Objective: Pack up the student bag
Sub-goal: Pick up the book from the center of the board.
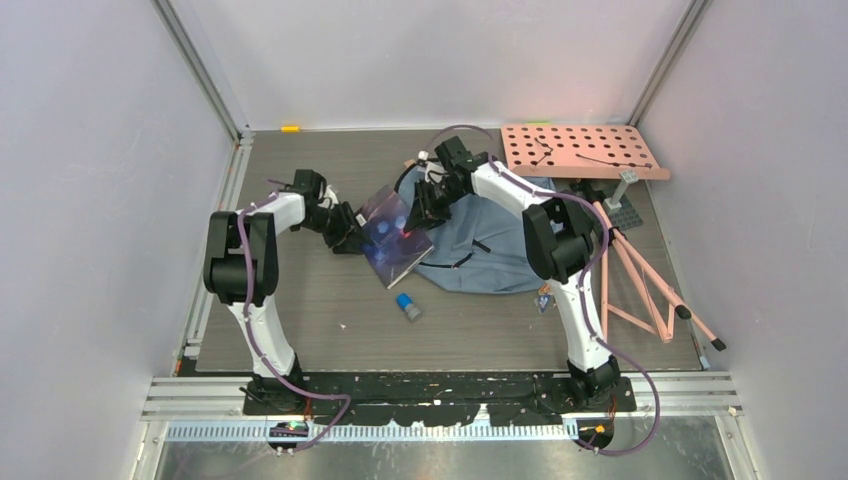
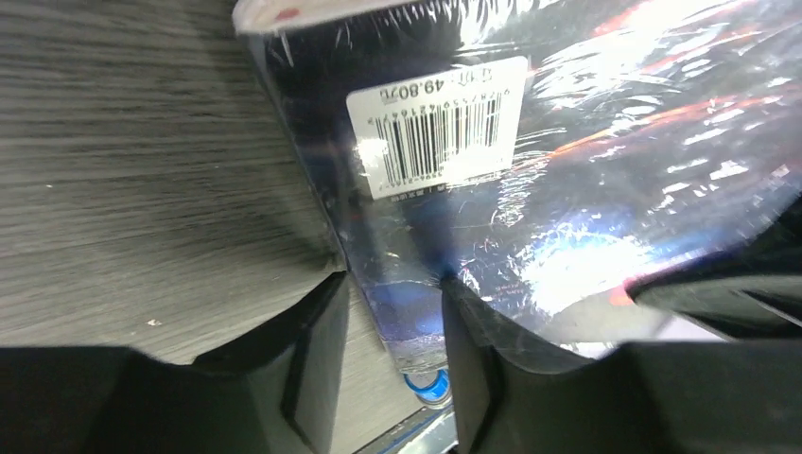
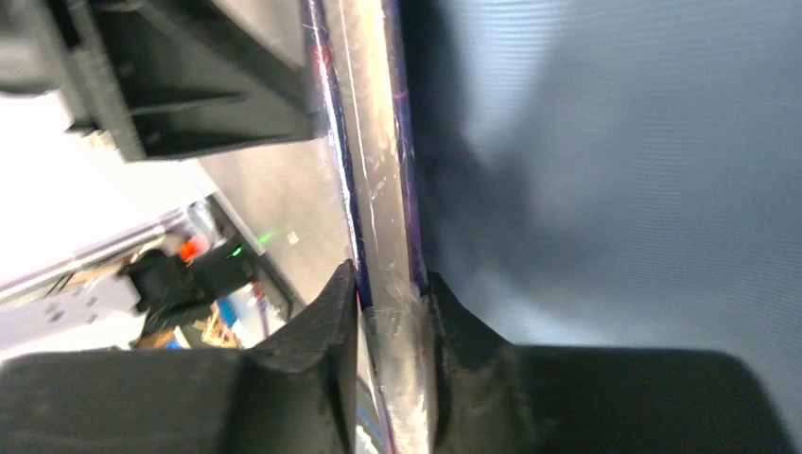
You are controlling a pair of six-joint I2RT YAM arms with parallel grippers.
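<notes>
A glossy dark book (image 1: 395, 238) in plastic wrap stands tilted on edge at the left side of the grey-blue student bag (image 1: 490, 250), which lies flat on the table. My left gripper (image 1: 350, 238) is at the book's left edge; in the left wrist view the book (image 2: 567, 142) with its barcode label runs between the fingers, and the gripper (image 2: 392, 293) is opening. My right gripper (image 1: 418, 213) grips the book's far edge. In the right wrist view that gripper (image 3: 390, 284) pinches the thin book (image 3: 374, 189), with bag fabric (image 3: 615, 189) to the right.
A small blue-capped bottle (image 1: 408, 306) lies on the table in front of the book, also seen as the bottle (image 2: 427, 386) below my left fingers. A pink pegboard (image 1: 580, 150) and pink folding rods (image 1: 640, 285) occupy the right back. A small item (image 1: 543, 300) lies by the right arm.
</notes>
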